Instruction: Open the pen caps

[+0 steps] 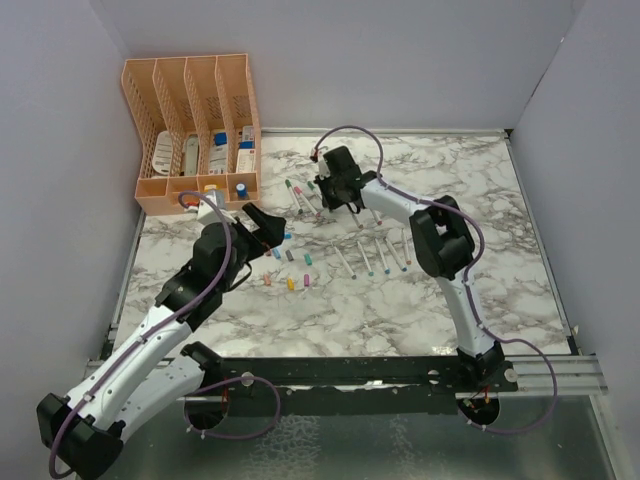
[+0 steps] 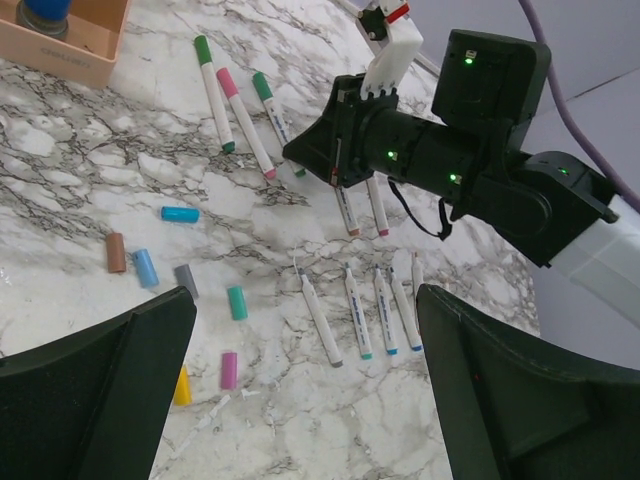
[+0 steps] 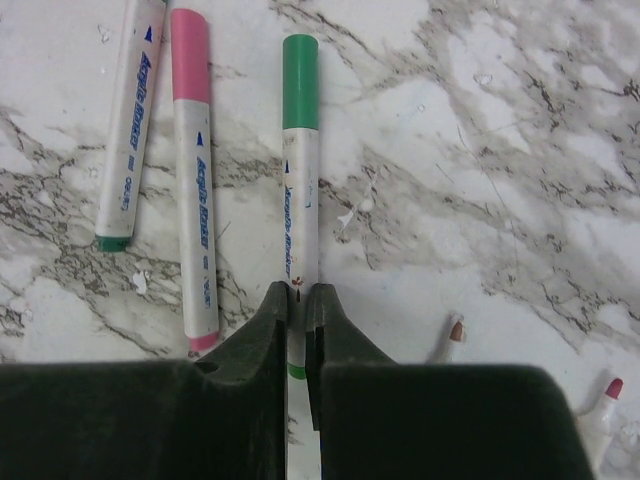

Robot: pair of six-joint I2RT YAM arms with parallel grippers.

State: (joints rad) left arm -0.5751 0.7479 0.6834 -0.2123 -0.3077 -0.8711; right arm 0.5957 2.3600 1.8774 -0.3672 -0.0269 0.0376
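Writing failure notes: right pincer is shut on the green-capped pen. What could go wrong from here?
1. Right pincer grips the green-capped pen by the barrel, far from its green cap; it may pivot or slip on lifting.
2. The pink-capped pen lies close alongside and could get knocked.

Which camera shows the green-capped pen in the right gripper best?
Right wrist: the green-capped pen is close up, the right gripper shut on its barrel. Left wrist shows it smaller, partly behind the gripper; the top view, tiny.
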